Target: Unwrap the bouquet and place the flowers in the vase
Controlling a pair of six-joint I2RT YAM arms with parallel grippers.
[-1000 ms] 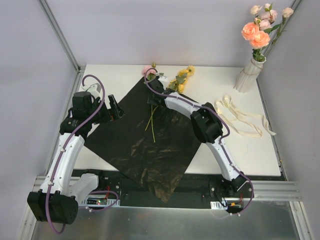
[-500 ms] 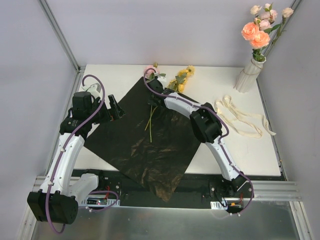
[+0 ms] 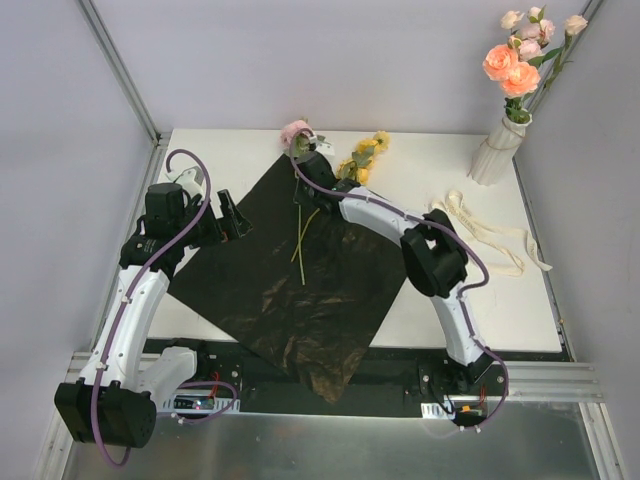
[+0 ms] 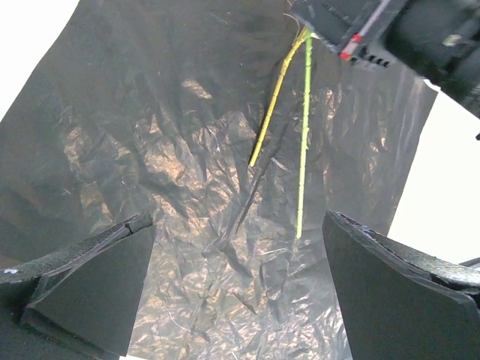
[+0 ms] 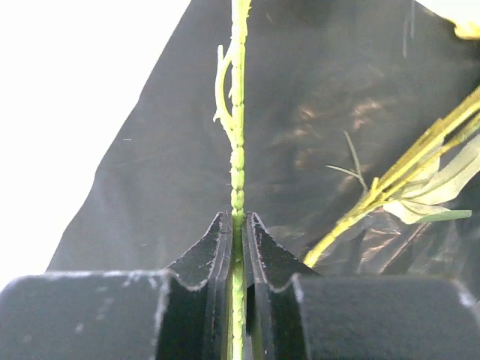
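Right arm stretched out to the far edge of the white tabletop [image 3: 430, 300]. Right claw [image 5: 238, 225] is pinched nearly closed on one thin green knobbly stem [image 5: 238, 150], which runs straight out between the fingers, in line with the reach. The pink rose head [image 3: 295, 131] sits just beyond the claw at the far edge. The thin black wrapping sheet [image 3: 270, 290] lies opened flat across the middle, one corner hanging over the near edge. One loose yellow-green stem rests on it, pointing from far to near. It passes under the right arm, probably to the yellow flower heads [image 3: 365, 155] just right of the claw. The small white ribbed vase [image 3: 495, 150] stands in the far right corner, well apart from the claw and along the same far edge. It already holds peach and pale pink blooms [image 3: 512, 68] leaning right. The right arm is plainly the nearer one. The way across looks open above the yellow heads. The cream ribbon [image 3: 480, 235] lies nearer in, off that line. The narrow neck is partly filled, so the stem likely needs to be upright before it goes down. Left claw [image 4: 238, 221] hangs spread wide and holds nothing, over the sheet's left corner near the left edge.
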